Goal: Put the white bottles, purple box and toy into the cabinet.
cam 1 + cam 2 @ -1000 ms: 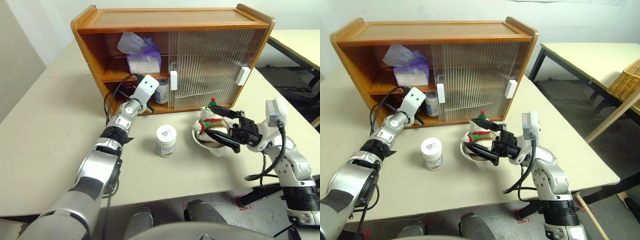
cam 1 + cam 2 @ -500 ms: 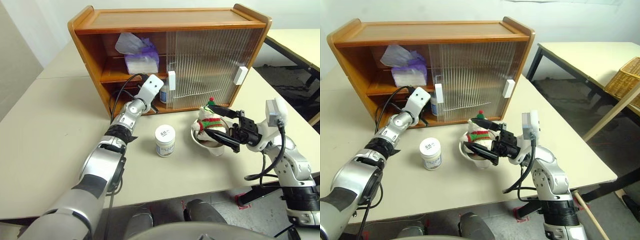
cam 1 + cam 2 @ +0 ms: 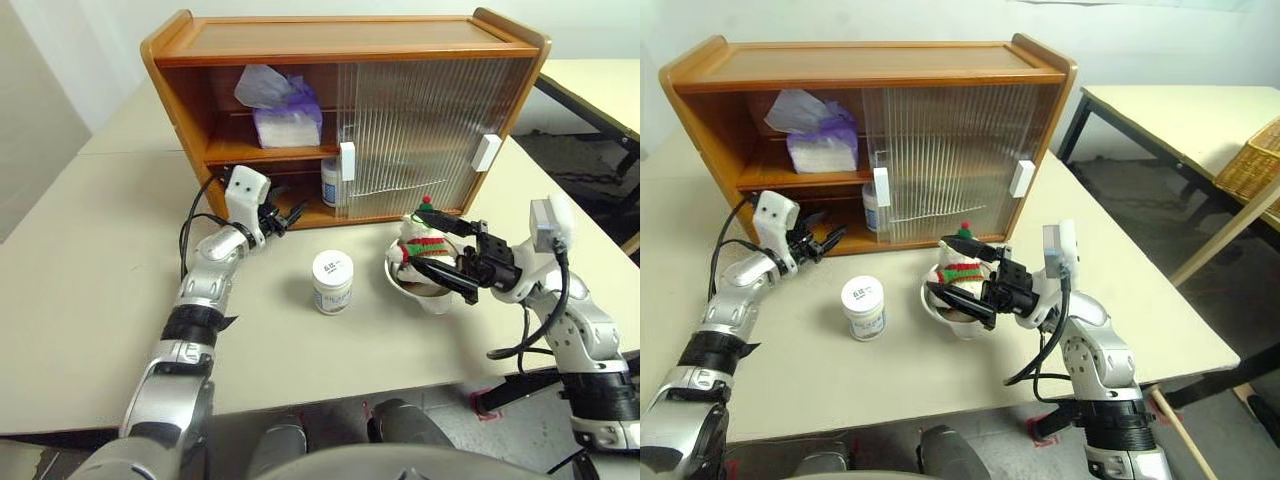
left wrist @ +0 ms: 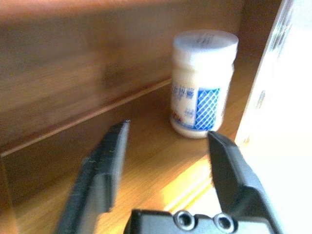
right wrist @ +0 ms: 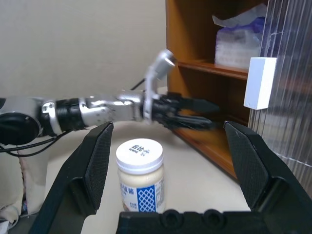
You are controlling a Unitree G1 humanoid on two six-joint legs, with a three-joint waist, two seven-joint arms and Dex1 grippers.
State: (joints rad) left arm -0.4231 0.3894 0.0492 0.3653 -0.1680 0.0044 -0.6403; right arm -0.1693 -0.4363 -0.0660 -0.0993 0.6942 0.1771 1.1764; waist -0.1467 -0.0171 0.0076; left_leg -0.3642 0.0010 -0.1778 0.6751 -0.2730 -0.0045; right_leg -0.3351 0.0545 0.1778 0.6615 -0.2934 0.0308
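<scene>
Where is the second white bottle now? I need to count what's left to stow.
In the left eye view, the second white bottle stands on the table before the cabinet, left of the toy.

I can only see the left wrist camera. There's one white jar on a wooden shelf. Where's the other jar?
Observer: The second white bottle stands on the table, outside and in front of the cabinet.
Operator: Where's the snowman toy?
Observer: The toy sits in a bowl on the table, to the right of that bottle.
Operator: Is the purple box put away?
Observer: Yes, the purple box is on the cabinet's upper shelf, in the open left side.
</scene>
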